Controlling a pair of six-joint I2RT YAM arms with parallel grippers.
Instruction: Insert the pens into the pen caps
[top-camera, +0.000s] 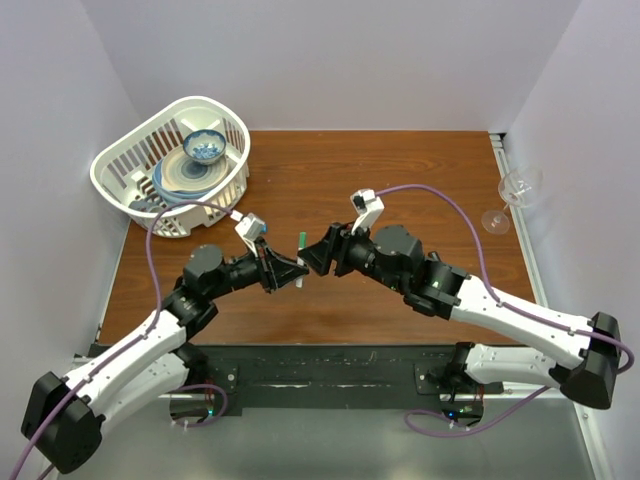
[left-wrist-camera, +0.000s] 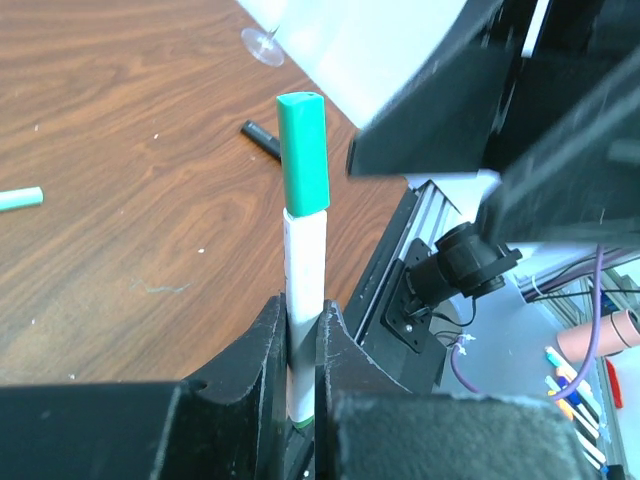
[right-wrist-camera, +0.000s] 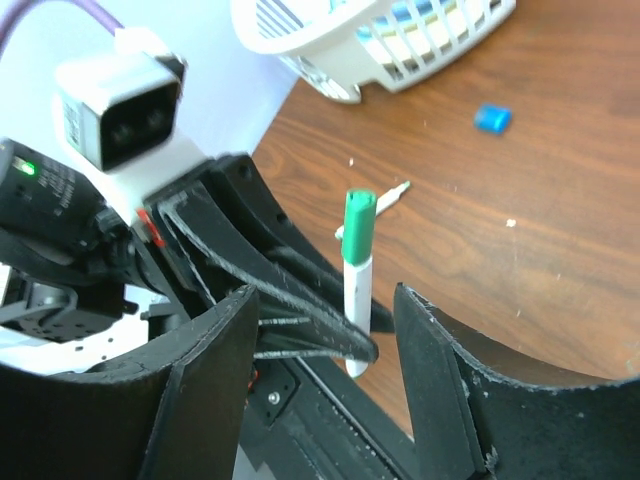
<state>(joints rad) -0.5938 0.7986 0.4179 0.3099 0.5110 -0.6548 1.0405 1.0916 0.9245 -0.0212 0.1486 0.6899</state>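
My left gripper (top-camera: 283, 272) (left-wrist-camera: 300, 306) is shut on the lower body of a white pen (left-wrist-camera: 305, 262), held upright above the table. A green pen cap (left-wrist-camera: 303, 150) sits on the pen's top end; it also shows in the top view (top-camera: 300, 240) and the right wrist view (right-wrist-camera: 358, 224). My right gripper (top-camera: 312, 254) (right-wrist-camera: 322, 300) is open and empty, facing the left one, its jaws spread either side of the pen without touching it. A blue pen cap (right-wrist-camera: 492, 118) lies on the table. A second pen (right-wrist-camera: 392, 196) (left-wrist-camera: 20, 198) lies flat behind.
A white basket (top-camera: 232, 175) with plates and a bowl stands at the back left. A wine glass (top-camera: 515, 193) stands at the right edge. A small black piece (left-wrist-camera: 262, 138) lies on the wooden table (top-camera: 400, 180).
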